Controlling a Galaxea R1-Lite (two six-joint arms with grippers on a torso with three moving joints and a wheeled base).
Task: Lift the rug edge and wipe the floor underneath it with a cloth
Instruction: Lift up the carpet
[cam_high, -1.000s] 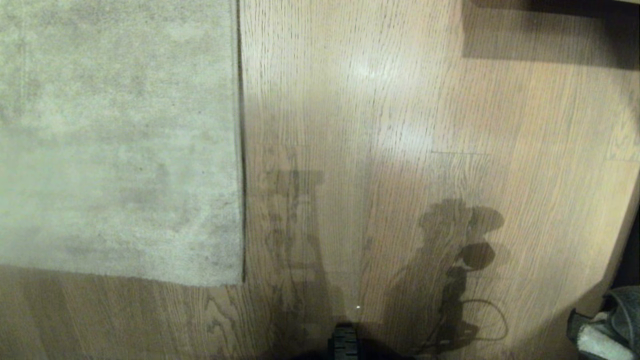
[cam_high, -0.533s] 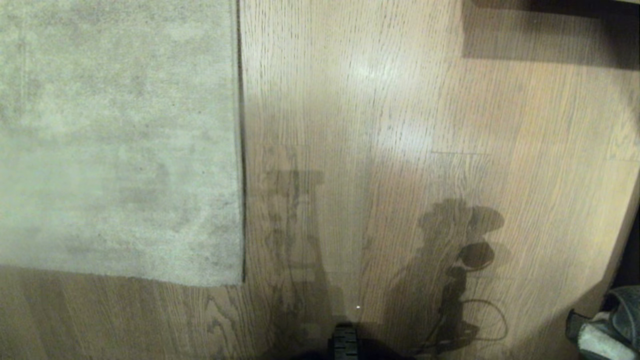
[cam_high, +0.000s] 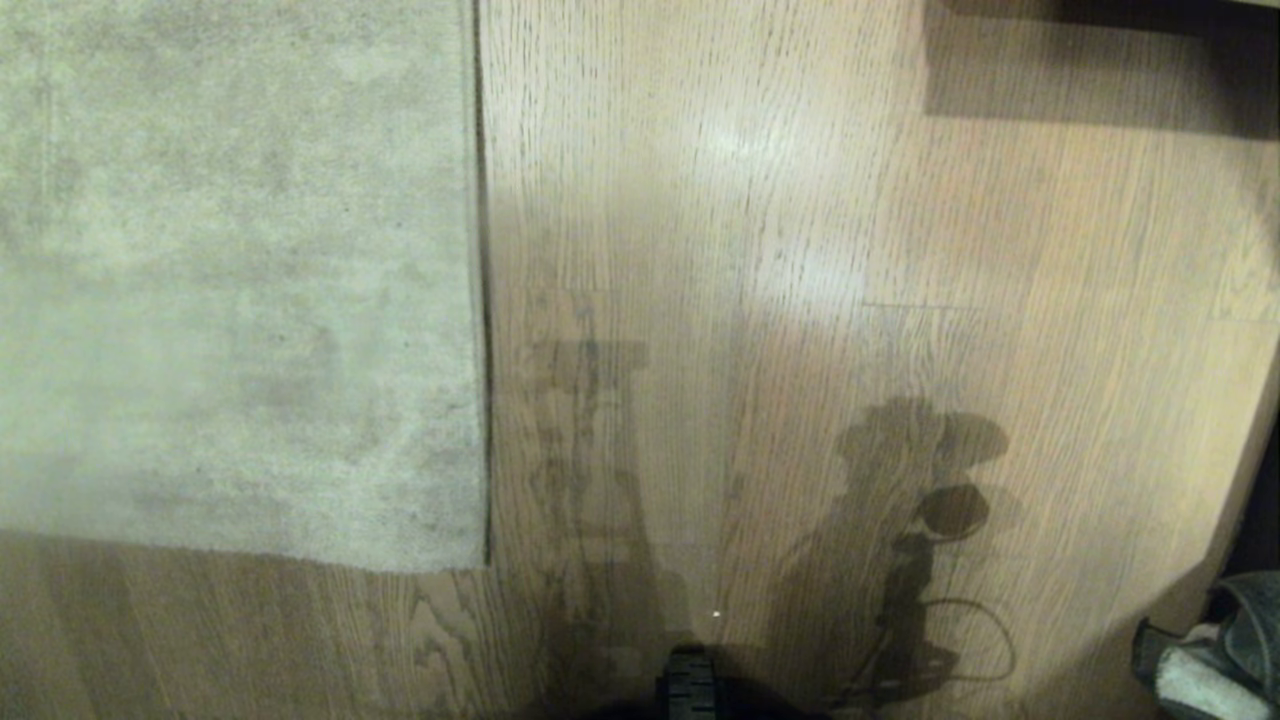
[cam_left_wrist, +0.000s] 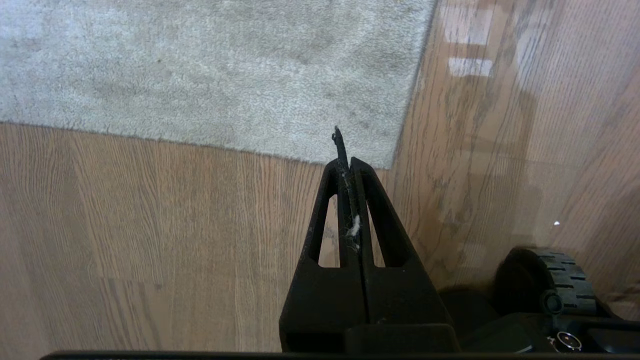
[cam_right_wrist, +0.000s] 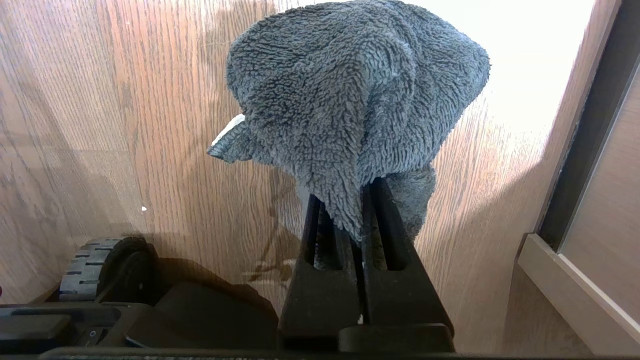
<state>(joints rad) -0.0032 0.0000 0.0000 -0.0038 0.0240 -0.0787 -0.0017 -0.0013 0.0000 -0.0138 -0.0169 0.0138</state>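
- Rug edge (cam_high: 480, 300) lies flat on the floor (cam_high: 780, 250); its straight border runs away from the robot and ends at a square corner (cam_high: 470, 560) on the near side, on the robot's left. Nothing lifted yet.
- Left tool (cam_left_wrist: 348, 160): fingers pressed together, holding nothing but a wisp of lint. In the left wrist view it hangs above bare planks just short of the rug corner (cam_left_wrist: 385, 160), not touching it.
- Right tool (cam_right_wrist: 356, 200): clamped on the cloth (cam_right_wrist: 350, 100), a dark grey fleecy rag bunched over the fingertips, one paler flap showing. It is held clear of the floor on the robot's right, well apart from the rug; a sliver shows low in the head view's right corner (cam_high: 1215, 660).
- Step in hand, as I judge it: the start. Cloth is secured, rug untouched.
- Next move calls for: left tool to spread, drop to the corner, slide one finger under the thin border, pinch and raise it.
- Then the right arm must carry the cloth across to the exposed planks.
- Watch: the border sits tight to the floor, so a shallow approach is likely needed.
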